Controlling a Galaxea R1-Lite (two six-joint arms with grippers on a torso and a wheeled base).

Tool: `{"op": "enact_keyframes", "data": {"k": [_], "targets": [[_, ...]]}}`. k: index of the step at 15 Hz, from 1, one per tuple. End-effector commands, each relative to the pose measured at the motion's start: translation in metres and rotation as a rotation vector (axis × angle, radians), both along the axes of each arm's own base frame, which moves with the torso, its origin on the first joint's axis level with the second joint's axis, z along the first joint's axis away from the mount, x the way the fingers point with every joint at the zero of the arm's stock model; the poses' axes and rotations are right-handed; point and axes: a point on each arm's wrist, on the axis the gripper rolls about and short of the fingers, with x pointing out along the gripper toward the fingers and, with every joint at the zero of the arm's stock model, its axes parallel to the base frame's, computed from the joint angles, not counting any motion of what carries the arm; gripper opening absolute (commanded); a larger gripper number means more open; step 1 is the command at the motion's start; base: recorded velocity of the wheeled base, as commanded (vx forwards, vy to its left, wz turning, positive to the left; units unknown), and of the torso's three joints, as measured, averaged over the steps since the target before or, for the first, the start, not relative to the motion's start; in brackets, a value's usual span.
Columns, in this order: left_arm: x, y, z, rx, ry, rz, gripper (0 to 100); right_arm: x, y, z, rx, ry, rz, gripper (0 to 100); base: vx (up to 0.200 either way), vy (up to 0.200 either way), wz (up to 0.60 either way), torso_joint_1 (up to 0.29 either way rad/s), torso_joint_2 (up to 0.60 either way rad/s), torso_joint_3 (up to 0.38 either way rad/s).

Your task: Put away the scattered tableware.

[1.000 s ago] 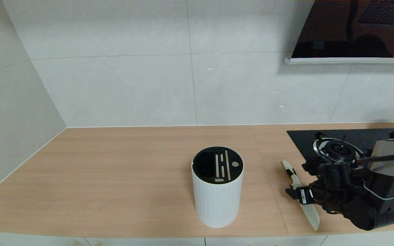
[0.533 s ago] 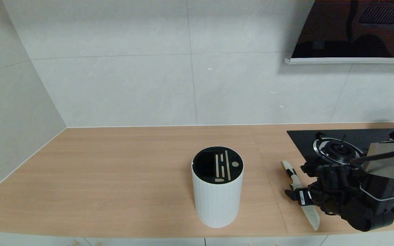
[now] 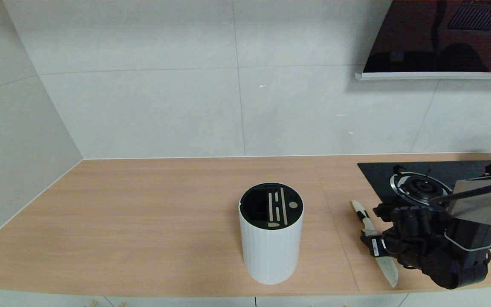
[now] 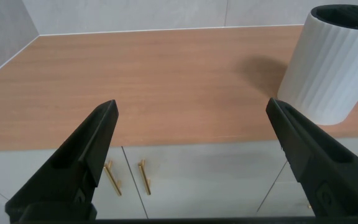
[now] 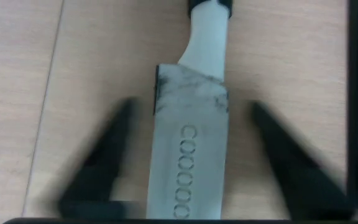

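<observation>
Our right gripper point(image 3: 373, 244) hangs spread astride the knife point(image 3: 388, 267), which lies on the bench point(image 3: 143, 221) right of the white holder point(image 3: 271, 251), handle pointing away from us, tip toward the front edge.

passage: counter point(image 3: 330, 238) between holder point(image 3: 271, 243) and knife point(image 3: 387, 268) | obstacles: holder, burner point(image 3: 416, 185)

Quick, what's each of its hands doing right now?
Left gripper: open, empty.
Right gripper: open, fingers either side of the knife, not gripping it.
</observation>
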Motion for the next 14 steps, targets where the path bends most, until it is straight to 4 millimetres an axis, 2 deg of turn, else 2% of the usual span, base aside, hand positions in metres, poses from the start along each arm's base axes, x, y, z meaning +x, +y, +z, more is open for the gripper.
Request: {"op": "enact_keyframes", "data": {"k": [1, 7, 8, 14], "targets": [[0.0, 0.0, 0.0, 0.0, 0.0, 0.0, 100, 0.0, 0.0, -0.005, -0.006, 0.015, -0.001, 0, 0.0, 0.0, 0.0, 0.0, 0.0, 0.0], [0.0, 0.0, 0.0, 0.0, 0.0, 0.0, 100, 0.002, 0.0, -0.001, 0.0, -0.015, -0.004, 0, 0.0, 0.0, 0.0, 0.0, 0.0, 0.0], [0.0, 0.0, 0.0, 0.0, 0.0, 0.0, 100, 0.002, 0.001, 0.006, 0.002, -0.037, -0.005, 0, 0.0, 0.0, 0.0, 0.0, 0.0, 0.0], [0.0, 0.0, 0.0, 0.0, 0.0, 0.0, 100, -0.015, 0.009, 0.075, 0.038, -0.203, 0.019, 0, 0.0, 0.0, 0.0, 0.0, 0.0, 0.0]]}}
